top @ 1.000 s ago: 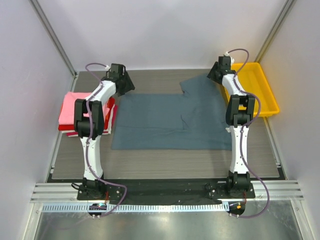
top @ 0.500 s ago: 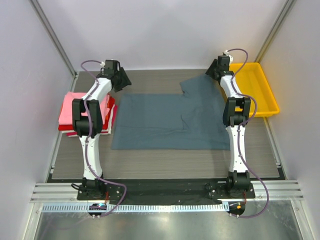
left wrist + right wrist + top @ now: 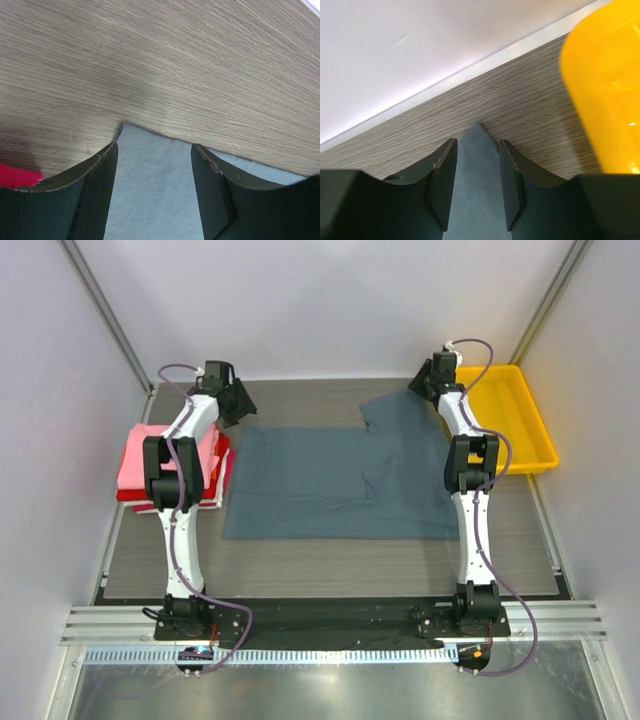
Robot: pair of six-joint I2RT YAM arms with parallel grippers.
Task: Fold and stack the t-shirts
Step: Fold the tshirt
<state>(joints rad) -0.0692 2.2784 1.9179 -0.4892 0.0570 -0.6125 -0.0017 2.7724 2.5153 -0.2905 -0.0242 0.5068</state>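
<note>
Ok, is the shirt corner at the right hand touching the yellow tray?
Apart. The right wrist view shows bare wood table between the corner of the blue-grey shirt and the yellow tray.

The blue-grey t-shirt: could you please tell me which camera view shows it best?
Top external: the blue-grey t-shirt lies spread out, nearly all visible. Each wrist view shows only one corner between the jaws.

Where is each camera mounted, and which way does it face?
Top external: above and behind both arms, seen whole; looks down on the table, blue-grey t-shirt, folded stack, yellow tray.
Left wrist: on the left arm, looking down at the t-shirt's far-left corner; the open left gripper frames it.
Right wrist: on the right arm, facing the t-shirt's far-right tip, tray and back wall; the right gripper frames it.
Shared: all three see the t-shirt; top and right wrist, the tray.
</note>
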